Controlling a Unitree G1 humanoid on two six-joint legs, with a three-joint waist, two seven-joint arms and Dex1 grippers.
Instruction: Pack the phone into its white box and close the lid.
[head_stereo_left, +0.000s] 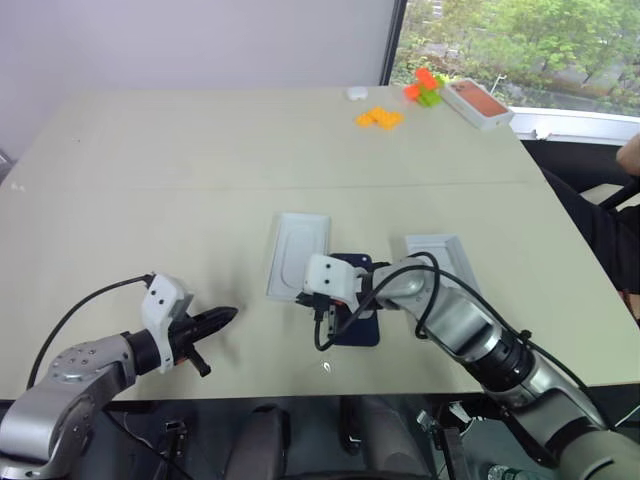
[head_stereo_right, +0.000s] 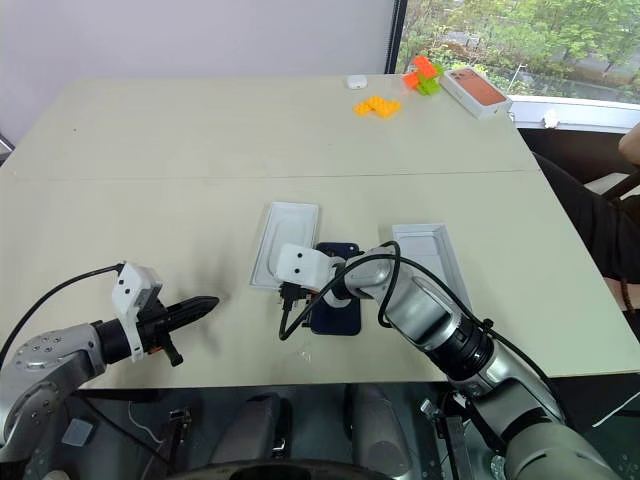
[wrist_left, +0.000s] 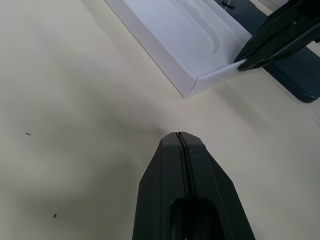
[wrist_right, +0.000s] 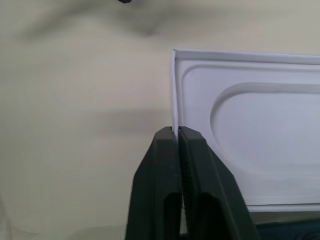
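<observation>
Closest to the head camera, the left gripper (head_stereo_left: 222, 319) hangs over bare table (head_stereo_left: 150, 180) at about 8 o'clock of the scene, its black fingers pressed together and holding nothing. Toward 4 o'clock the right arm reaches in; the right gripper (head_stereo_left: 322, 305) sits at the near end of the white box (head_stereo_left: 298, 254), which lies open at the table's middle. The phone (head_stereo_left: 358, 322) lies flat just beside the box, at its 4 o'clock, partly under the wrist. The lid (head_stereo_left: 440, 253) rests at the box's 3 o'clock. Orange blocks (head_stereo_left: 380, 118) and an orange-topped box (head_stereo_left: 478, 102) sit far off near 1 o'clock.

From the left wrist, shut fingertips (wrist_left: 179, 145) hover over the table, with the box's corner (wrist_left: 200, 80) ahead.

From the right wrist, the fingers (wrist_right: 165, 150) pinch the box's thin rim (wrist_right: 174, 90) at its edge.
</observation>
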